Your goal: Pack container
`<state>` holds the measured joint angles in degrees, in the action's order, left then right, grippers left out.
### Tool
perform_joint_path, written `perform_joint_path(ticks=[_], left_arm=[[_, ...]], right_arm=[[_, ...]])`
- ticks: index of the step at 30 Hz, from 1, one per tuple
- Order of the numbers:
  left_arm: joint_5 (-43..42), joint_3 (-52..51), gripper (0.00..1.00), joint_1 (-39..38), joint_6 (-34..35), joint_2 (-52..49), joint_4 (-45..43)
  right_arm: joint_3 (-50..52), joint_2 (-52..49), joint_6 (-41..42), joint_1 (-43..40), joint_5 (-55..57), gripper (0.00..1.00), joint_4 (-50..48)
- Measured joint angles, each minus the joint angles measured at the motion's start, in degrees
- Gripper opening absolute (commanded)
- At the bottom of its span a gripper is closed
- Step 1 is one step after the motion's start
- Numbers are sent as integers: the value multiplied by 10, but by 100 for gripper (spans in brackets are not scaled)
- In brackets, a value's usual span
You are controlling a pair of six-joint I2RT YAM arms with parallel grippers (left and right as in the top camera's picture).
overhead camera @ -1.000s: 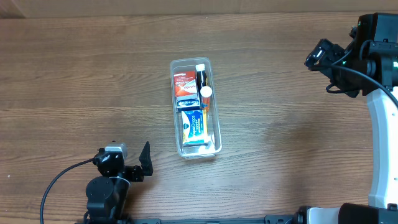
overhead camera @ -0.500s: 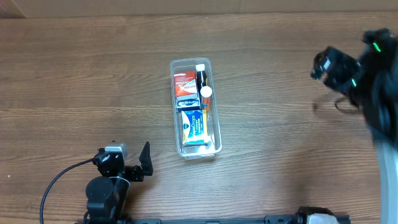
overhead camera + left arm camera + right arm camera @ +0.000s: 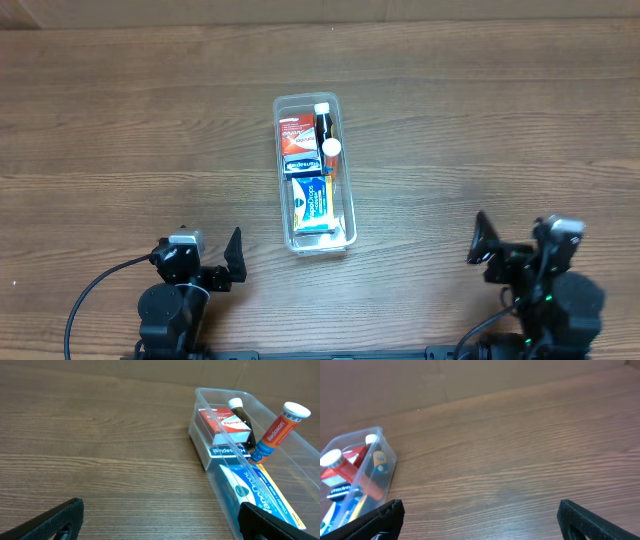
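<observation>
The clear plastic container stands in the middle of the wooden table. It holds a red box, a dark blue box, a blue and yellow box, a dark bottle and an orange tube with a white cap. The container also shows in the left wrist view and in the right wrist view. My left gripper is open and empty at the front left. My right gripper is open and empty at the front right.
A cardboard wall runs along the far edge of the table. The left arm's black cable curves over the table at the front left.
My right arm has swung from the far right down to the front right of the table. The left arm and the container have not moved.
</observation>
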<state>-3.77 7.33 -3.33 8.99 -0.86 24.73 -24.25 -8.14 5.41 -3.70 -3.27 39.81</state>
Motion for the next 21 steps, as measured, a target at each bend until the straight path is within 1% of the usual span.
perform_joint_path(ticks=[2,4,10,21], left_arm=[[-1,0,100,0,0,0,0],[-1,0,100,0,0,0,0],[-1,0,100,0,0,0,-1],[-1,0,100,0,0,0,-1]], right_arm=[[49,45,-1,0,-12,100,-14],[85,69,-1,0,-20,100,-42],[158,71,-3,0,-44,100,-117],[162,72,-4,0,-55,100,-128]])
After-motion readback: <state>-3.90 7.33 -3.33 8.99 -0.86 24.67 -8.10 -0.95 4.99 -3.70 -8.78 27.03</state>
